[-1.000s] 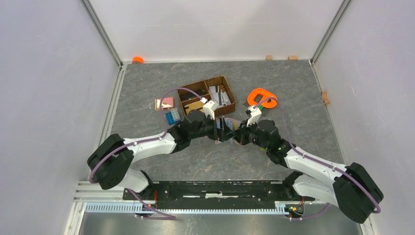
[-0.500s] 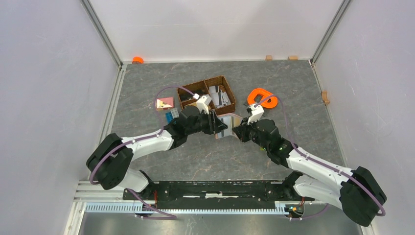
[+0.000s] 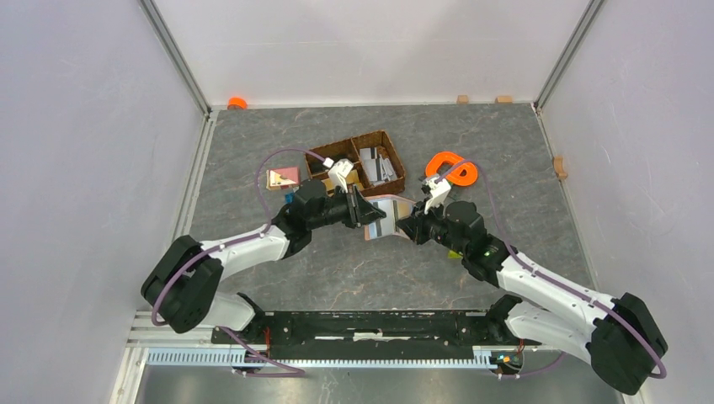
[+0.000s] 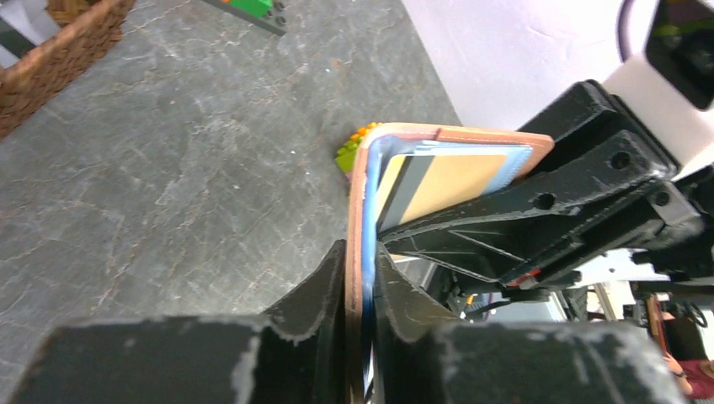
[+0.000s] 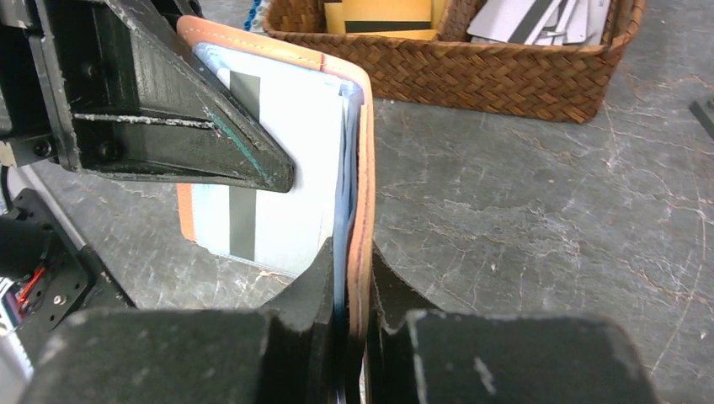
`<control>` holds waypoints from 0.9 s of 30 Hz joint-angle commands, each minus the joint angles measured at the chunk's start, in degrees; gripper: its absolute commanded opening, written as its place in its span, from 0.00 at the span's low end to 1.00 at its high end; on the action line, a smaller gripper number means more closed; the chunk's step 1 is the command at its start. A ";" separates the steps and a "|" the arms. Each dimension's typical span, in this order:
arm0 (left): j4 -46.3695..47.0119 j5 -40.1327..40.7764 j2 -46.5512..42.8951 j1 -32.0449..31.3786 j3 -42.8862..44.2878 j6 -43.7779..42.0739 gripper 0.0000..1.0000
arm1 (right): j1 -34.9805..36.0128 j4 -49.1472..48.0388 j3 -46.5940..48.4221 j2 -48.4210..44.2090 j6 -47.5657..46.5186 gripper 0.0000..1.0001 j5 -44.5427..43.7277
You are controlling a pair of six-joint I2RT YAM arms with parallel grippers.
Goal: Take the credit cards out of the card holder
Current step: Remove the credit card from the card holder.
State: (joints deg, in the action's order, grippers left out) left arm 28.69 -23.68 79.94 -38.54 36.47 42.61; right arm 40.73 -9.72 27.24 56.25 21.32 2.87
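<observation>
In the top view the card holder [image 3: 386, 222] shows between the two end effectors, with white and tan striped cards on its inner face. It is held off the table [image 3: 337, 271], just in front of the woven basket [image 3: 358, 164].

The number of credit cards [image 5: 269, 160] in the sleeves cannot be counted. A white one with a dark stripe is seen from the right wrist, and a tan one with a grey stripe from the left wrist. The tan one's lower end is cut off behind a finger. A blue block [image 3: 290, 199] is mostly hidden by the left arm, and a green brick [image 4: 347, 156] is half hidden behind the holder's fold.

The holder is opened. One leather flap is pinched edge-on by the left end effector [image 4: 360, 257], whose fingers are pressed onto it. The other flap is gripped the same way by the right end effector [image 5: 349, 252]. In each wrist view the pinched flap runs lengthwise away from the camera, with the rounded fold at its far end. Seen from above, the spread holder lies roughly left to right between the arms.

The basket's near wall is close behind the holder. An orange object [image 3: 450, 168] lies beside the basket on the right. Bare grey table is seen on the near side, towards the arm bases.
</observation>
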 commanded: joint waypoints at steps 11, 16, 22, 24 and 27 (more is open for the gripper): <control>-2.42 1.97 -9.60 0.93 -3.91 -3.51 0.04 | -6.45 -3.33 0.64 0.34 0.58 0.08 9.29; 4.20 4.22 -9.19 0.92 -8.18 -0.71 0.02 | -7.93 -4.18 -0.40 0.38 0.92 0.15 9.49; 6.00 9.17 -11.67 0.75 -12.85 0.98 0.02 | -9.46 -5.56 -1.64 0.57 2.27 0.17 10.63; 6.43 9.15 -12.45 0.75 -12.88 0.53 0.02 | -9.70 -5.74 -1.90 0.29 2.24 0.19 10.58; 5.15 7.79 -13.67 0.75 -12.39 -0.84 0.02 | -10.22 -5.31 -2.22 -0.04 1.88 0.19 8.91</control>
State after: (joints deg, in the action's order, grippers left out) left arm 35.59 -19.22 68.99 -39.09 24.95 43.03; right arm 33.98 -14.28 25.98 57.25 24.73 20.21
